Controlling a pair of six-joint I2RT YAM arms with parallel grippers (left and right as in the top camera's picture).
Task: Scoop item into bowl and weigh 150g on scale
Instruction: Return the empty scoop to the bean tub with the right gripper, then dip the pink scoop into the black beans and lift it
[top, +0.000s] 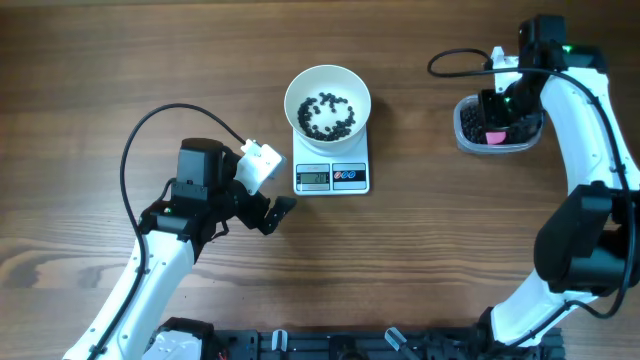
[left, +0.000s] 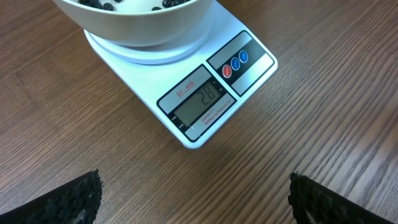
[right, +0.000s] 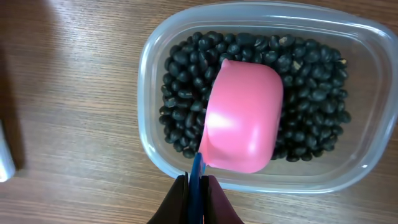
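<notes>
The white bowl (top: 327, 102) stands on the white scale (top: 331, 176), holding a thin ring of black beans (top: 326, 116). The scale's display (left: 199, 104) is lit. More black beans (right: 311, 93) fill a clear plastic tub (right: 149, 74) at the far right (top: 497, 135). My right gripper (right: 198, 186) is shut on the blue handle of a pink scoop (right: 242, 118), whose rounded back faces the camera above the beans. The left gripper (top: 272, 212) hangs open over bare wood just left of the scale, its fingertips (left: 81, 196) wide apart with nothing between them.
A black frame edge (top: 350, 345) runs along the table's front. The right arm's white links (top: 590, 170) stretch along the right side. A black cable (top: 460, 62) loops near the tub. Bare wood lies between the scale and the tub.
</notes>
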